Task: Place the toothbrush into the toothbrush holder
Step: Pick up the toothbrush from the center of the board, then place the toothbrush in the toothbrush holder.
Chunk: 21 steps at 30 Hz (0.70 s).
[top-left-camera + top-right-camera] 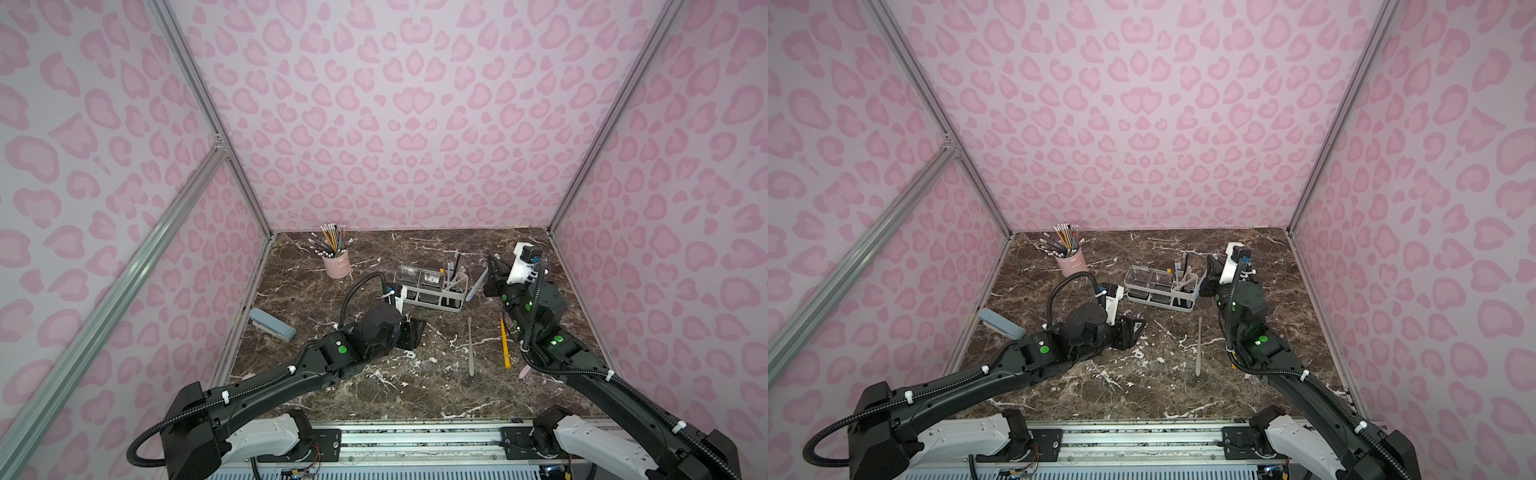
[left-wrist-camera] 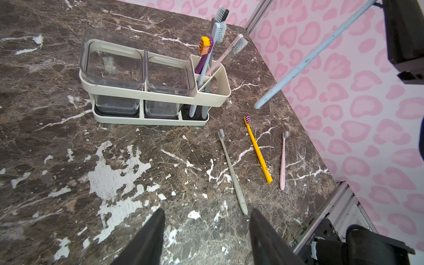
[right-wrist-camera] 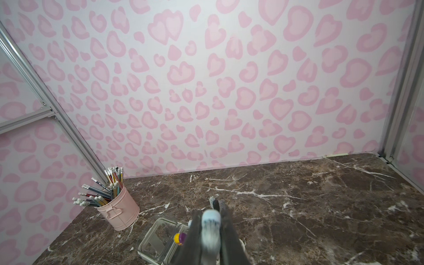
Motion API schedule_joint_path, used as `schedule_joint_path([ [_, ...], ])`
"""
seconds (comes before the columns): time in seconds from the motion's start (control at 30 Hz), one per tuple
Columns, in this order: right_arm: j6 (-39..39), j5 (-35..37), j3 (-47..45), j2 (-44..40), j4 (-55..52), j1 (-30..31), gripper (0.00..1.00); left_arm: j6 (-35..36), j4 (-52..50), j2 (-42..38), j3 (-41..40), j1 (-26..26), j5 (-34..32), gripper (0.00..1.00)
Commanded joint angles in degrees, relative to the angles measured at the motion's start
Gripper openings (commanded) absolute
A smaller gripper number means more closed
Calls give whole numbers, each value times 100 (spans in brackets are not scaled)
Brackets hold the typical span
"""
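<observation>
**Operator:** Identify the work surface and the target.

**Technician:** Marble table. The toothbrush holder stands toward the back middle. Its slotted compartment is at the end facing the right arm, and several brushes already stand in it.

**Operator:** Which arm is nearer that compartment?

**Technician:** The right. The right gripper hangs just beside the slotted end. The left gripper hovers well above the table on the holder's near side, well apart from the slots.

**Operator:** Locate the toothbrush and give its long axis.

**Technician:** The light-blue toothbrush is off the table, carried by the right gripper. The axis slants, with the bristle end up in the jaws and the free handle end down. That tip sits just outside the holder's end wall (whether it is above rim level cannot be told). In my judgement, the tip must shift sideways over a slot and the axis come nearer upright before any lowering.

**Operator:** Report the jaws.

**Technician:** Right: almost closed, clamped on the brush's head end. Left: roughly half open, holding and touching nothing. The grey toothbrush lies on the table just ahead of it.
</observation>
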Motion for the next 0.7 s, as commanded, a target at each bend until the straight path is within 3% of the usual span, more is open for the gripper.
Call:
schedule_joint_path([
  [0.0,-149,173,111,181,423,-11,0,-37,182,0,-9,5,-11,61],
  [0.67,-129,201,461,1533,1014,-207,0,-107,303,-70,-263,5,-30,61],
])
